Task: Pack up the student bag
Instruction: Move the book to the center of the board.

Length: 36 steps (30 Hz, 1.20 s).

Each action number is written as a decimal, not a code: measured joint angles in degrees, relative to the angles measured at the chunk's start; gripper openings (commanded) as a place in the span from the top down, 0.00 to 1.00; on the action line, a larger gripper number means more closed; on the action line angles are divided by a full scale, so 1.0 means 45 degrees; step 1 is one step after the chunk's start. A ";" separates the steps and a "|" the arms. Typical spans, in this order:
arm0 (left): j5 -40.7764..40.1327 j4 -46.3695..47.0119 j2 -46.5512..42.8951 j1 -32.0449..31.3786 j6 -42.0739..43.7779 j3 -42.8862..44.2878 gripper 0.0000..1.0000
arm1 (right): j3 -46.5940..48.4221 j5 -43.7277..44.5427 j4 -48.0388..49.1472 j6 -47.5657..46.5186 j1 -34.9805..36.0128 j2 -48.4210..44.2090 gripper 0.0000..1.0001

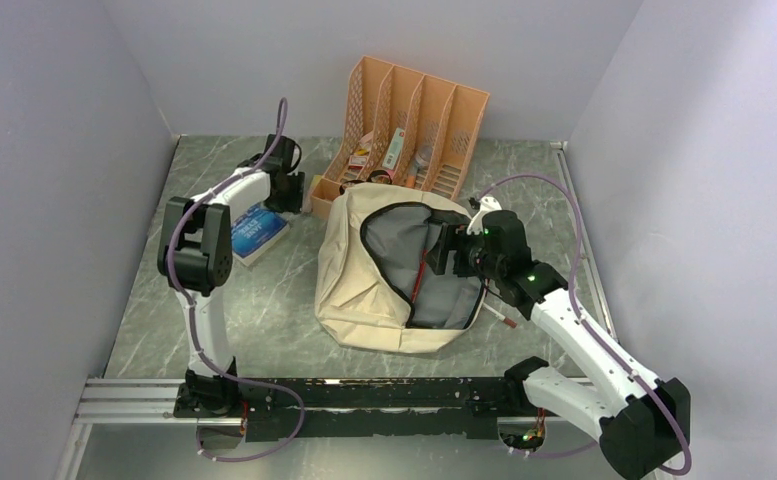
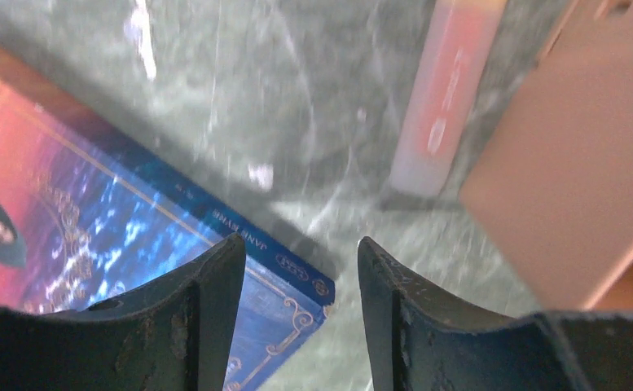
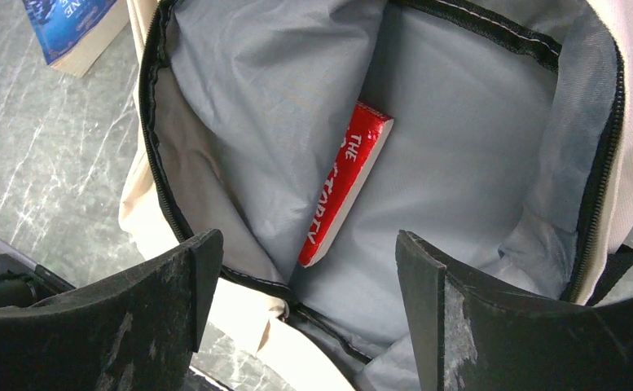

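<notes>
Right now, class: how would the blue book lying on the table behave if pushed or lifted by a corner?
The blue book looks thick and flat-covered, so it would probably stay stiff, not flop. Its cover looks glossy, so it may be slippery. Lying flat, it should slide rather than roll.

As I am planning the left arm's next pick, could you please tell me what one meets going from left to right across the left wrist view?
Blue book → pink tube → orange file organizer.
</notes>
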 measured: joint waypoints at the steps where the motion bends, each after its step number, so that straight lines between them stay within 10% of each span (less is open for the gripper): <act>1: -0.0005 -0.0058 -0.0277 0.0005 -0.0083 -0.0321 0.43 | 0.0000 -0.0019 -0.0005 0.0005 0.0000 0.0034 0.19; 20: 0.0631 0.0340 -0.6640 0.2195 -0.1413 -0.4226 0.34 | 0.0000 -0.0253 0.0194 -0.0010 0.0000 0.0437 0.19; 36: -0.0029 0.1802 -0.0384 0.3886 -0.1870 0.0976 0.21 | 0.0000 -0.0257 0.0049 -0.0151 0.0000 0.0248 0.19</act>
